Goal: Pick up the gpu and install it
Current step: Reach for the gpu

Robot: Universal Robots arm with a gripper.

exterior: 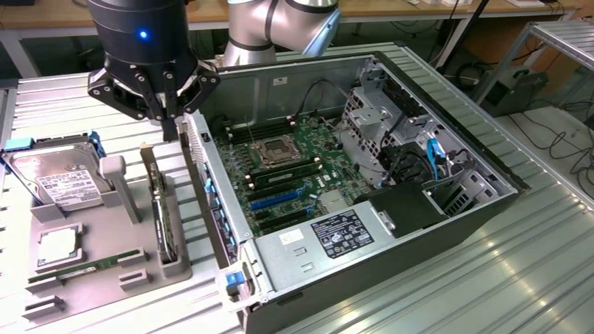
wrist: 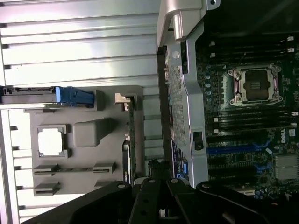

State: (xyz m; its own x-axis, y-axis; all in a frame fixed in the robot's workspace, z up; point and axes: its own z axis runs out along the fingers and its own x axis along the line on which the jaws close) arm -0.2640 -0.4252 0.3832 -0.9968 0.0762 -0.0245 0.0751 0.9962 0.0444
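Gpu (exterior: 164,219): slim flat black card, standing edge-up in grey moulded holder (exterior: 102,236).

So the arm's gripper (exterior: 170,129) hangs fingers-down with the jaws pinched together and nothing in them, over the gap between the graphics card (exterior: 164,223) and the case. The card is standing on its edge in a slot of the gray tray (exterior: 97,233), just beside the open computer case (exterior: 446,229). Also on the tray, toward the exterior view's left, are a hard drive (exterior: 60,182) propped up at a tilt, a processor chip (exterior: 58,245) lying flat, and a green memory stick (exterior: 83,268) near the front. Inside the case you can see the motherboard (exterior: 288,177) and the power supply (exterior: 330,235). Everything sits on a ribbed metal table (exterior: 519,264).
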